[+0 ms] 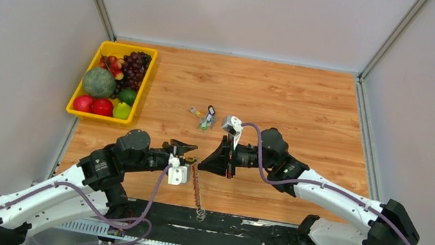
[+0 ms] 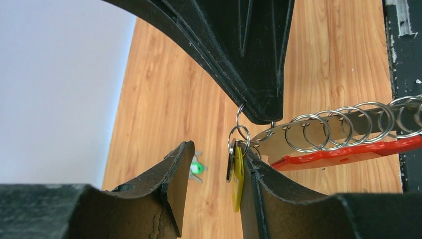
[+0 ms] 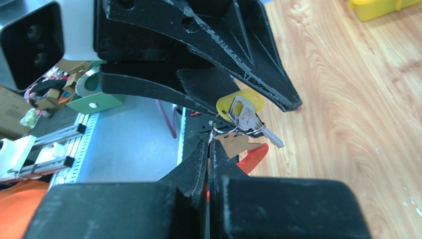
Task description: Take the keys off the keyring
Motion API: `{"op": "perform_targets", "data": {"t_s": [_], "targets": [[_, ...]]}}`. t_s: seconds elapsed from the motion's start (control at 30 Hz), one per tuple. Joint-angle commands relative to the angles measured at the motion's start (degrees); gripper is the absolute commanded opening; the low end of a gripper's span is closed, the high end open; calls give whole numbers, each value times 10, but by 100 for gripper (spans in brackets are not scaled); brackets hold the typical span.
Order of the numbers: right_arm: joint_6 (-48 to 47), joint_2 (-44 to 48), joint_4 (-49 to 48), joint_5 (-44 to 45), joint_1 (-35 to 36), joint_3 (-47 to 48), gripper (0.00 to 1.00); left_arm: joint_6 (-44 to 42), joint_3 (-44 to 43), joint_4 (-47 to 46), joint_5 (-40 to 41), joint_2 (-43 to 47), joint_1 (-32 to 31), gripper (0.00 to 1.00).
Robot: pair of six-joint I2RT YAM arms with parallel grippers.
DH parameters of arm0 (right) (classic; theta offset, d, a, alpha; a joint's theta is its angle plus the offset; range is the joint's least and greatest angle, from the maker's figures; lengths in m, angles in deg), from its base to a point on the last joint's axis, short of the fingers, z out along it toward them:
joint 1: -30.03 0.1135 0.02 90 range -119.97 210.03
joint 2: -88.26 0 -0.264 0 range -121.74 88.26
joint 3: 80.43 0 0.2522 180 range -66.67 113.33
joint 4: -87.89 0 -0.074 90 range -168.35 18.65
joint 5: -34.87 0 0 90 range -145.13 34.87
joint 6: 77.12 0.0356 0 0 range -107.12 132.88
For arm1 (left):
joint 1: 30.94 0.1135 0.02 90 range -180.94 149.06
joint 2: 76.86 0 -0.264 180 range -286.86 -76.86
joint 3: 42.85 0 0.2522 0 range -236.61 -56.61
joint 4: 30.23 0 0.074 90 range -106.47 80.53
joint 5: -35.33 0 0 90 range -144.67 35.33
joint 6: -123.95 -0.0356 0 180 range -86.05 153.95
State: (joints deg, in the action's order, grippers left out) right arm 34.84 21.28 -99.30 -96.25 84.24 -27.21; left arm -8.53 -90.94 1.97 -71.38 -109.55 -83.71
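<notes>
Hanging between the two arms over the near part of the wooden table [image 1: 308,110], the keyring [image 2: 348,152] shows edge-on in the left wrist view as a red bar, with a row of steel split rings [image 2: 343,124] threaded along its upper side. The right gripper [image 2: 263,118] is closed tight, its tips pinching a small split ring [image 2: 240,113] at the end of that row. The left gripper [image 2: 216,149] stands with its jaws apart and clamps nothing. One key [image 3: 249,119] with a yellow tag [image 3: 241,102] dangles in the gap between them, and the tag lies against the inner face of one finger [image 2: 278,194]. This key and tag hang from a second small ring linked to the pinched one. The pale flat strip behind the row of rings is a single smooth piece with a rounded end, and the rings pass through it. In the overhead view the keyring runs as a thin reddish line from the meeting gripper tips toward the black rail [image 1: 238,224] at the table's near edge. A small cluster [image 1: 204,118] of green, black and yellow pieces lies on the table farther back, well apart from both grippers. A yellow tray [image 1: 98,117] holding fruit [image 1: 98,82] sits at the far left of the table
</notes>
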Motion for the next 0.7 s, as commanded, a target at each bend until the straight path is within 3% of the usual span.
{"op": "perform_targets", "data": {"t_s": [0.0, 0.1, 0.2, 0.27, 0.47, 0.67], "targets": [[-25, 37, 38, 19, -7, 39, 0, 32, -22, 23, 59, -26, 6, 46], [-40, 42, 59, 23, -16, 44, 0, 41, -31, 27, 52, -30, 6, 37], [-43, 45, 68, 16, -26, 50, 0, 44, -38, 32, 40, -30, 6, 9], [-40, 45, 68, 8, -33, 53, 0, 40, -40, 37, 31, -31, 6, 1], [-23, 43, 60, -18, -42, 62, 0, 30, -37, 39, 14, -27, 6, 0], [47, 25, -27, -90, -47, 46, 0, 26, -34, 38, 16, -26, 6, 0]]}}
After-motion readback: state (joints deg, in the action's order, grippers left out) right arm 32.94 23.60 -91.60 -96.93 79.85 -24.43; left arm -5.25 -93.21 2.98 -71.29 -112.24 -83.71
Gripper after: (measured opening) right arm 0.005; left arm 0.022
